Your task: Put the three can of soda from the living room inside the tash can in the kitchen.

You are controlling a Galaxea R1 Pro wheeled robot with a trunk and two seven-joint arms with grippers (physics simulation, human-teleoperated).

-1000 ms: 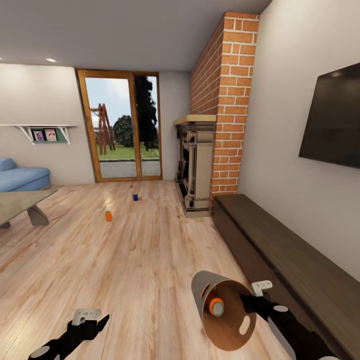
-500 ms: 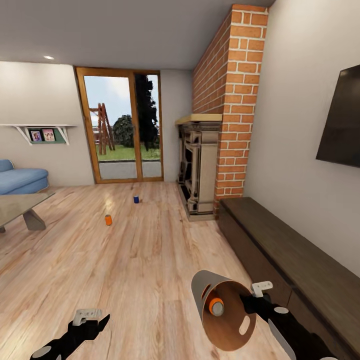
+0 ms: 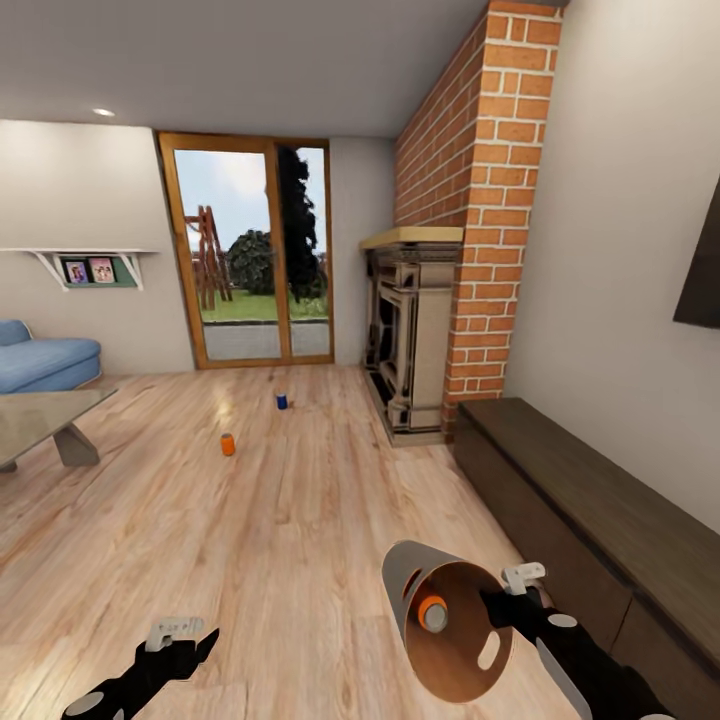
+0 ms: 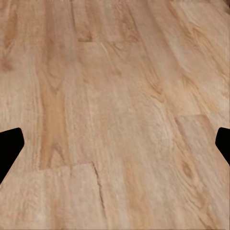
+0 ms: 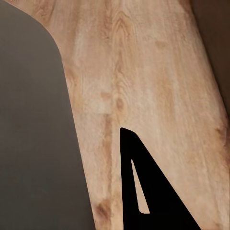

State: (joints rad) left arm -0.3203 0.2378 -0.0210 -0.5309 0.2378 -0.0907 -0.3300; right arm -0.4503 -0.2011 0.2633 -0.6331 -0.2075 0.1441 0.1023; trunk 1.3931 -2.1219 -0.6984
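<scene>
One orange soda can (image 3: 432,612) lies inside the tipped trash can (image 3: 450,620) held by the right gripper (image 3: 505,607). Another orange can (image 3: 228,444) and the blue can (image 3: 282,401) stand on the wood floor (image 3: 280,520) near the glass doors (image 3: 255,255), with the fireplace (image 3: 410,335) beside them. The left gripper (image 4: 115,143) has its fingers wide apart, holding nothing.

We see two cans on the floor (image 3: 300,520): one (image 3: 228,444) nearer, one (image 3: 282,401) behind it toward the doors (image 3: 255,255). Fireplace (image 3: 410,340) right, sofa (image 3: 45,360) left. A third can (image 3: 432,611) lies in the bin (image 3: 445,620) on our right gripper (image 3: 500,607).
</scene>
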